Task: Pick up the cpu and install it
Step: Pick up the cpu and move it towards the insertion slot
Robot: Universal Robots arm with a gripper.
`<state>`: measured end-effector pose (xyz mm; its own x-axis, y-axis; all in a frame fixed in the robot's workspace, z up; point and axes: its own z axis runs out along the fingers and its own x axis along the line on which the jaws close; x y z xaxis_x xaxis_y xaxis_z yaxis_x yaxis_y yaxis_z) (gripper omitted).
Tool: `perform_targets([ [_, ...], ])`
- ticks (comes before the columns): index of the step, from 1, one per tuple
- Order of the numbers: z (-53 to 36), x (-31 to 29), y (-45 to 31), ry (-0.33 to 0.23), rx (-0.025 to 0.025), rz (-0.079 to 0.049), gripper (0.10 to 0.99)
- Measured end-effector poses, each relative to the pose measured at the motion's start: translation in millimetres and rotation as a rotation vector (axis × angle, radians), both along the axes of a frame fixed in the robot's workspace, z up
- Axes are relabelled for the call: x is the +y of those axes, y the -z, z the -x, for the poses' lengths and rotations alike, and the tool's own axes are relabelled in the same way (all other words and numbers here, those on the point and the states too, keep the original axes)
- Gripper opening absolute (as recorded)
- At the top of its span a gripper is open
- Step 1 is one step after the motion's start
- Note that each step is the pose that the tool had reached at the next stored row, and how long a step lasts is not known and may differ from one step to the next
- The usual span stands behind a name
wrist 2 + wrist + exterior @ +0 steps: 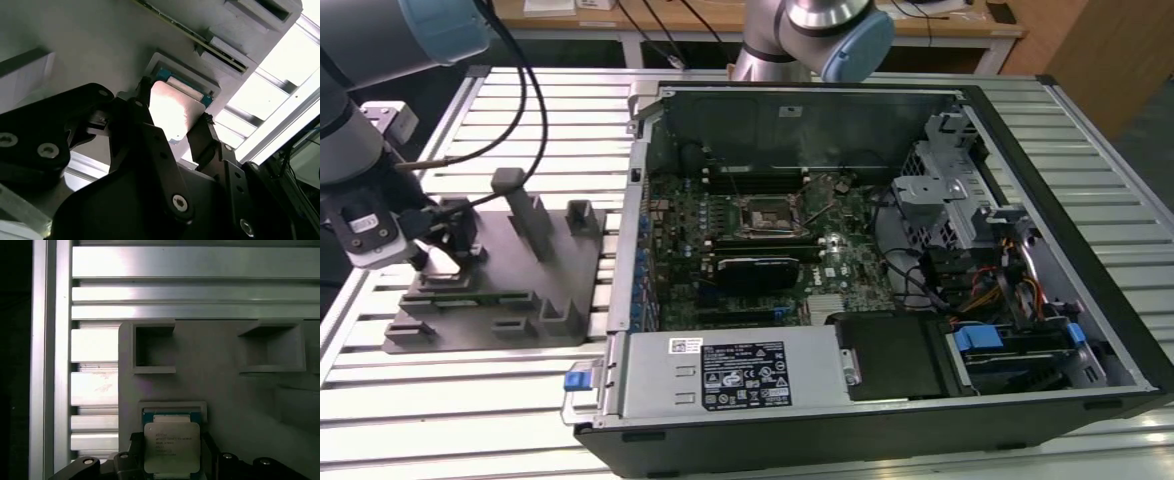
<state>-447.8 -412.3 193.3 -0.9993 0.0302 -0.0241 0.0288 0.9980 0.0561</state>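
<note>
The cpu (176,112), a small square chip with a pale silver top, sits between the two black fingers (197,137) of my gripper (173,111). The fingers press on two opposite edges of the chip. It is just over a shallow square pocket (182,75) of the grey fixture (220,390). In the first wrist view the cpu (171,447) shows its printed lid, with my gripper (171,442) closed around it. In the exterior view my gripper (434,262) is low over the grey fixture (507,310), far to the exterior view's left of the motherboard socket (765,214).
An open computer case (881,250) lies on the slatted aluminium table (520,410), with its motherboard facing up. The fixture carries upright grey posts (520,205) and box-shaped holders (154,347). A second arm's base (821,35) stands behind the case.
</note>
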Motion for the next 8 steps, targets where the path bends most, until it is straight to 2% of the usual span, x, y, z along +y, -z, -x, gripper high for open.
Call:
perform_targets([
  [8, 0.0, 0.0, -11.5, 0.0, 0.0, 0.0, 0.541],
])
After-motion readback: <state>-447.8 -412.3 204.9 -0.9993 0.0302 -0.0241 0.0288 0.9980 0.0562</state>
